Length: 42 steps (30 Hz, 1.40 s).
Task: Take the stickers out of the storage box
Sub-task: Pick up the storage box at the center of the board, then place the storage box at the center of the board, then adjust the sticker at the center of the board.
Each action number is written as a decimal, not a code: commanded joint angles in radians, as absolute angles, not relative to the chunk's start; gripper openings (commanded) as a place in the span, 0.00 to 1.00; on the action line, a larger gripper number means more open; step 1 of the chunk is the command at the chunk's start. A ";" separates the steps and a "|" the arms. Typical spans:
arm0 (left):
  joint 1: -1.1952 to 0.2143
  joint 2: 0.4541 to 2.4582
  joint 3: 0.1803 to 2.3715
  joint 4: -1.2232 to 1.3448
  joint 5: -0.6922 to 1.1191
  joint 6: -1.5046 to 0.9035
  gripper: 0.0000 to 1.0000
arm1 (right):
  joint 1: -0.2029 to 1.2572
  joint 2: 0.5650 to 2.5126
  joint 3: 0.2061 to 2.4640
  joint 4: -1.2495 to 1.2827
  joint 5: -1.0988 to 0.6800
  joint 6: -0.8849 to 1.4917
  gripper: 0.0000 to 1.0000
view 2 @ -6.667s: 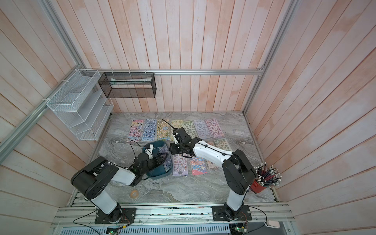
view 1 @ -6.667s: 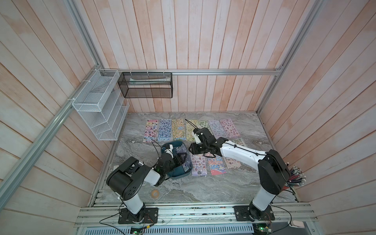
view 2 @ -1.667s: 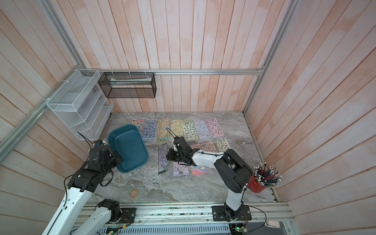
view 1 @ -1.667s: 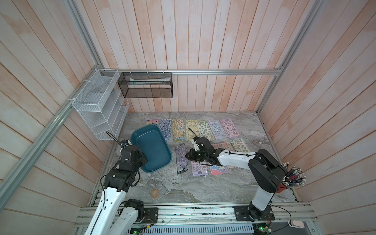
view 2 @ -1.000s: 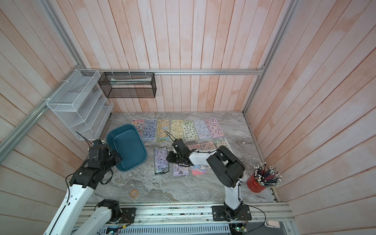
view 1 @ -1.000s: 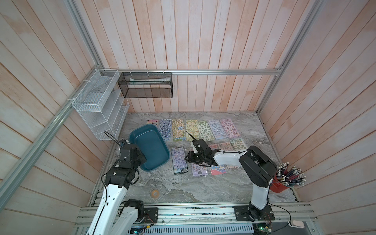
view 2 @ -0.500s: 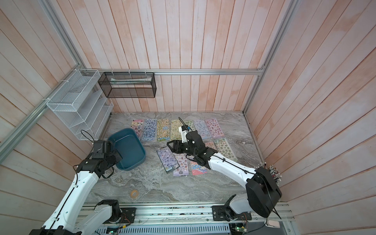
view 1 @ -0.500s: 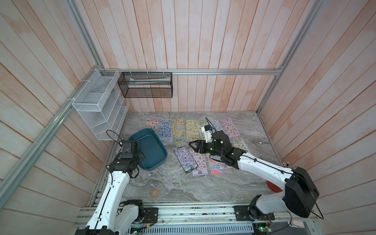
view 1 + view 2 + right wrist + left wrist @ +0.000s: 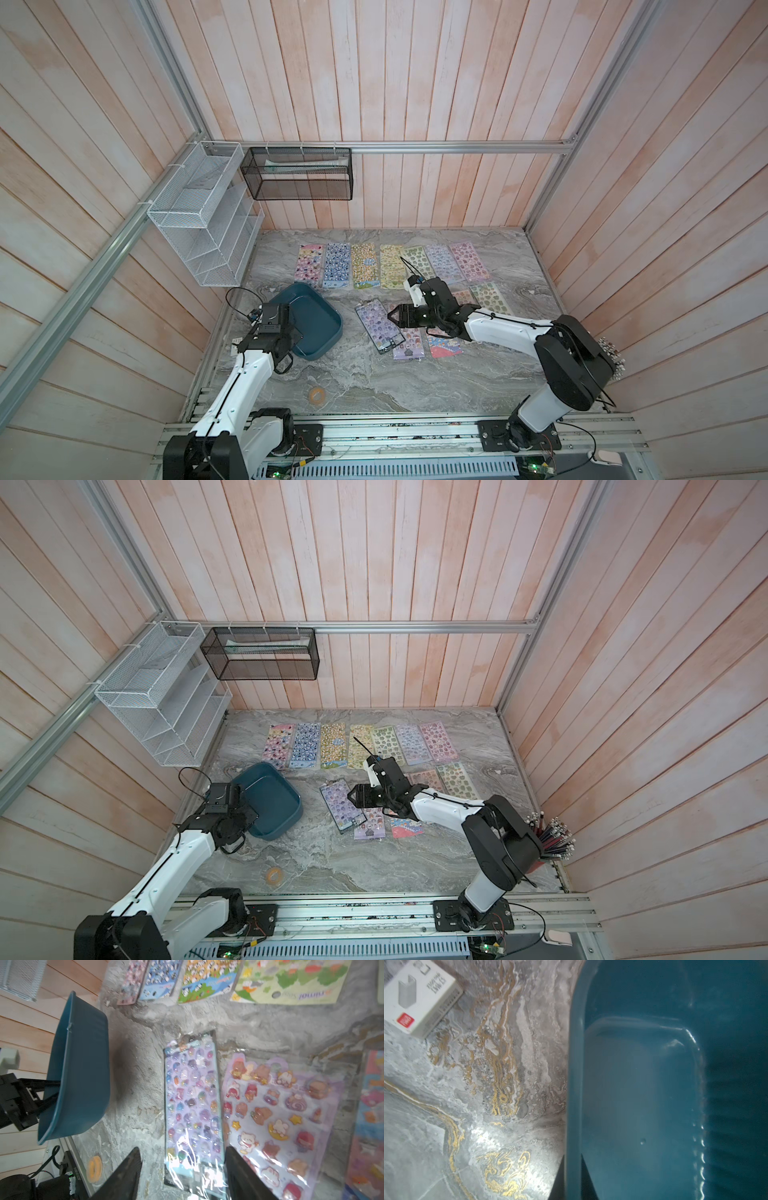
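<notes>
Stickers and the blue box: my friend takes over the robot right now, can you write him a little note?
Left end effector: shut on the rim of the storage box; the box is tipped and has nothing inside.
Right end effector: open, over the lilac sheet lying askew on the table.
Done: Stickers are all out, in rows on the table.
Left: probably set the box down, let go, and straighten that sheet.

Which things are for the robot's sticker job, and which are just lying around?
For the job: the stickers, the storage box, left gripper shut on its rim, right gripper open over them.
Just lying about: white wire rack, black mesh basket, tape roll, pencil cup, small white box.
</notes>
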<state>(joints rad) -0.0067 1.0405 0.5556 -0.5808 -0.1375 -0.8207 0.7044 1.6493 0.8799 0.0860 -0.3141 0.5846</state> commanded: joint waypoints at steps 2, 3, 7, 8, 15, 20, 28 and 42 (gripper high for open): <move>-0.002 1.055 0.521 -0.469 -0.139 -0.870 0.00 | 0.695 1.707 0.890 0.063 -0.358 0.558 0.65; -0.003 1.057 0.514 -0.461 -0.143 -0.871 0.00 | 0.696 1.719 0.889 0.067 -0.363 0.560 0.65; -0.002 1.061 0.492 -0.431 -0.156 -0.879 0.00 | 0.701 1.745 0.892 0.059 -0.370 0.561 0.63; -0.001 1.063 0.484 -0.423 -0.159 -0.883 0.00 | 0.702 1.751 0.890 0.057 -0.371 0.561 0.63; 0.000 1.094 0.444 -0.377 -0.167 -0.905 0.00 | 0.715 1.767 0.882 0.064 -0.395 0.576 0.61; 0.000 1.123 0.445 -0.362 -0.159 -0.913 0.00 | 0.741 1.763 0.878 0.071 -0.410 0.592 0.60; 0.000 1.114 0.458 -0.368 -0.159 -0.910 0.00 | 0.761 1.746 0.871 0.087 -0.426 0.612 0.59; 0.002 1.124 0.459 -0.367 -0.165 -0.907 0.00 | 0.788 1.782 0.890 0.096 -0.441 0.619 0.57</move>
<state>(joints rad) -0.0048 1.1168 0.4522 -0.3767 -0.1516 -0.9024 0.7776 1.7561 0.8795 0.0834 -0.4271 0.6102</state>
